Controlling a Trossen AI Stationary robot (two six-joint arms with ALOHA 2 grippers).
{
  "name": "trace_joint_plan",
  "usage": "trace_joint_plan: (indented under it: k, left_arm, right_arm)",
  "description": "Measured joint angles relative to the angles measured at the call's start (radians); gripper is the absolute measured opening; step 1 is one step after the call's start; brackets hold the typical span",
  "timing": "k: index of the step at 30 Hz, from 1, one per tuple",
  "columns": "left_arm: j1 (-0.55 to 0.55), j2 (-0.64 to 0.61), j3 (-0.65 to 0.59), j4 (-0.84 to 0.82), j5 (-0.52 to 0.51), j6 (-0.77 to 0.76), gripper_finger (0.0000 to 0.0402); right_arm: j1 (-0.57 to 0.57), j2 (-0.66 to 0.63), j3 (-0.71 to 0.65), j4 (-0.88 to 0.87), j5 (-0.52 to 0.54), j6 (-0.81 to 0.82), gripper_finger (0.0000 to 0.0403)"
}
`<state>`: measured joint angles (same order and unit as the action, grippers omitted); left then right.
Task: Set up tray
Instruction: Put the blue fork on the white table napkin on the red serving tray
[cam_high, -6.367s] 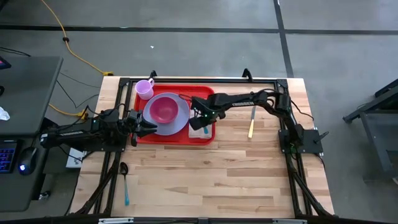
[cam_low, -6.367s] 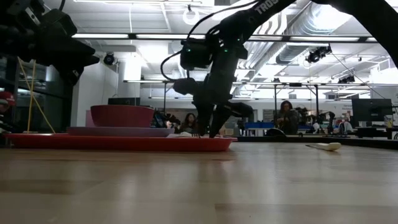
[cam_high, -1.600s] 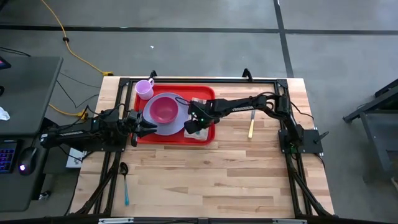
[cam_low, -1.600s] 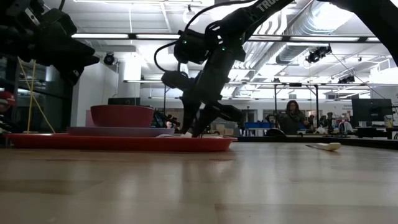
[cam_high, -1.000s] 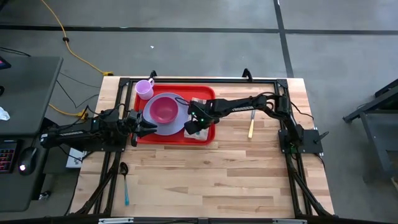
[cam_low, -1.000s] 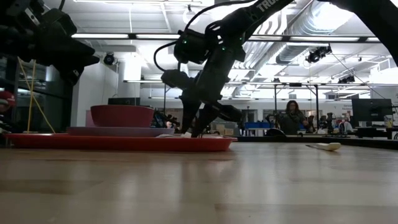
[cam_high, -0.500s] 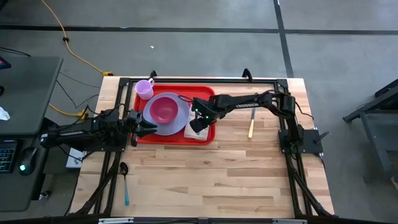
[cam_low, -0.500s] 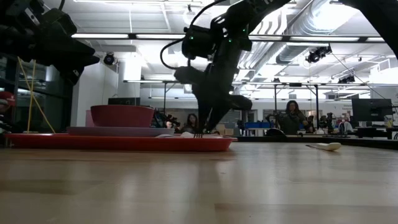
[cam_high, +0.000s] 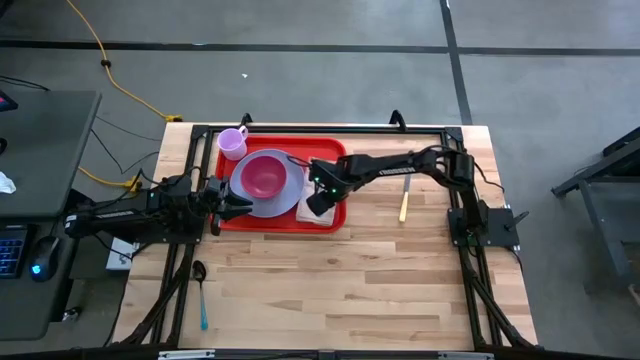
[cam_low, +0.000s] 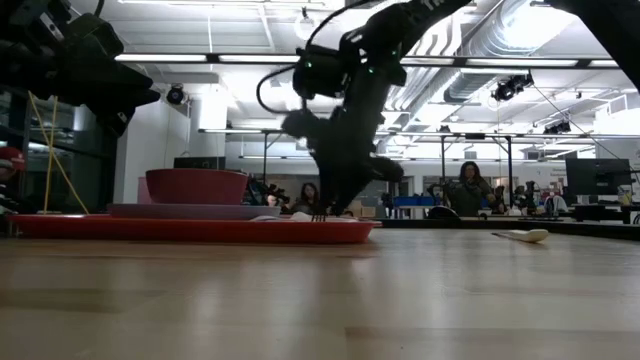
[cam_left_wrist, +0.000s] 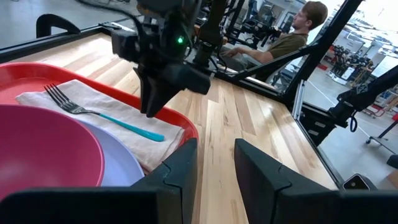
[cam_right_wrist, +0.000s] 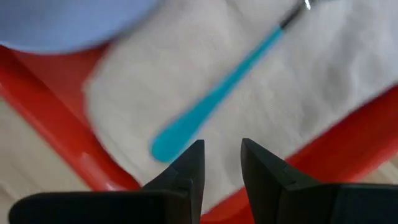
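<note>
The red tray (cam_high: 282, 222) lies on the far left part of the wooden worktop (cam_high: 350, 280). It carries a lavender plate (cam_high: 282, 204) with a pink bowl (cam_high: 262, 176) on it, and to the right of these a white napkin (cam_high: 325, 213) with a teal-handled fork (cam_left_wrist: 106, 114) lying on top. A lilac cup (cam_high: 233, 143) stands at the tray's far left corner. A yellow-handled utensil (cam_high: 404, 203) lies on the worktop to the right of the tray, and a teal-handled spoon (cam_high: 201, 297) lies near the left front.

The right claw (cam_high: 316, 203) hangs over the napkin, its fingers (cam_right_wrist: 186, 171) a little apart and grasping nothing, just above the fork's handle end. The left claw (cam_high: 238, 204) sits at the tray's left edge beside the plate, fingers slightly parted around nothing.

Compared with a second ago, the right claw has pulled back rightward and stands more upright over the napkin; the left arm has not moved.

Only the wrist views show the fork; the low view shows the tray's edge and the bowl's side, with people in the room behind.
</note>
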<state>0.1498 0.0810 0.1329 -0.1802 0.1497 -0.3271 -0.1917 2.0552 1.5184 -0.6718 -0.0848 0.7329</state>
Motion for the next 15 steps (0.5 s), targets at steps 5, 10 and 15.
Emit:
trace_joint_plan:
  k: [5,10,15]
  left_arm:
    - [0.000,0.000,0.000,0.000,0.000,0.000,0.0138]
    - [0.000,0.000,0.000,0.001,0.000,-0.005,0.0138]
    - [0.000,0.000,0.000,0.001,0.000,-0.017,0.0138]
  right_arm:
    - [0.000,0.001,-0.063,0.089,-0.040,0.012,0.0082]
    - [0.000,0.001,-0.100,0.145,-0.062,0.027,0.0082]
    - [-0.001,-0.002,-0.137,0.152,-0.063,0.027,0.0082]
